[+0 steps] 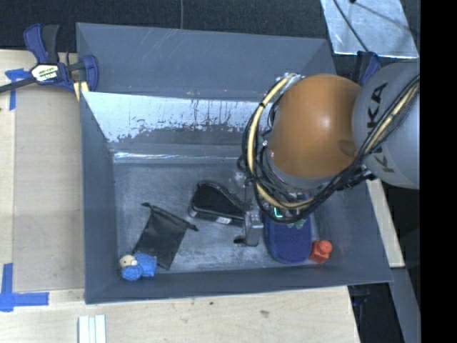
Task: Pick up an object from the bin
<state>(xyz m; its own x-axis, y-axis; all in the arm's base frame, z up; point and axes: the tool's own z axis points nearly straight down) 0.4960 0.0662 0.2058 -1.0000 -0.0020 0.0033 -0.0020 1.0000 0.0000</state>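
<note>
My gripper [250, 236] reaches down to the bin floor right of the middle, just below the orange dome on the wrist. A black rounded thing [213, 201], like a computer mouse, lies immediately left of it, touching or nearly touching. A dark blue rounded object [288, 243] sits directly right of the gripper, partly under the wrist cables. Beside that, at the front right, is a small orange piece [322, 250].
A flat black flap-like piece [163, 237] lies at the front left of the floor. A small blue toy figure with a pale head [137, 266] is in the front left corner. The arm and its cables cover the bin's right side.
</note>
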